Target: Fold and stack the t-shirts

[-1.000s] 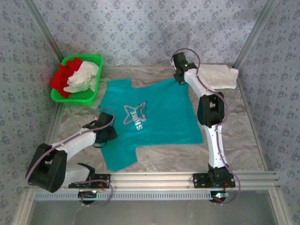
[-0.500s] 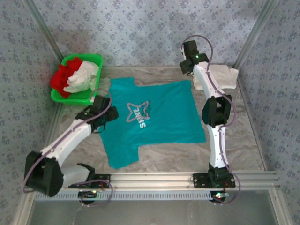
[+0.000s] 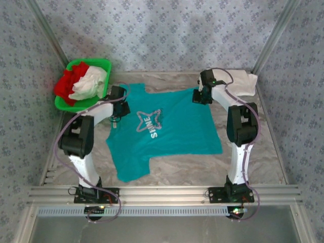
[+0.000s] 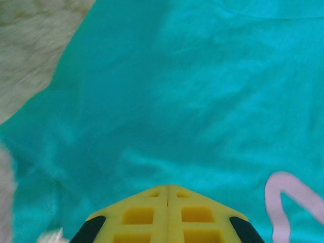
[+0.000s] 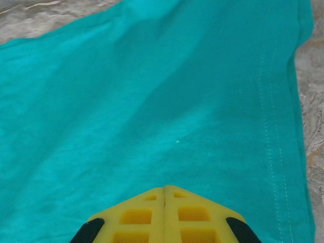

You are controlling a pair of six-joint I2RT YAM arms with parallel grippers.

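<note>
Teal t-shirt (image 3: pixel 174 132) lies under the closed left pincer (image 4: pixel 167 189) and right pincer (image 5: pixel 164 189)

Walled on three sides with pale blue-grey floral-print panels (image 3: pixel 167 35). Framed at the back corners by slanting aluminium posts (image 3: pixel 48 36). Floored with a marbled beige-grey tabletop (image 3: pixel 192 169), edged along the near side by ribbed aluminium rails (image 3: pixel 162 193). Lit softly and evenly from above.

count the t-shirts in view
4: teal t-shirt spread mid-table; folded white t-shirt far right; red t-shirt and crumpled white t-shirt in the green basket, maybe hiding more.
</note>
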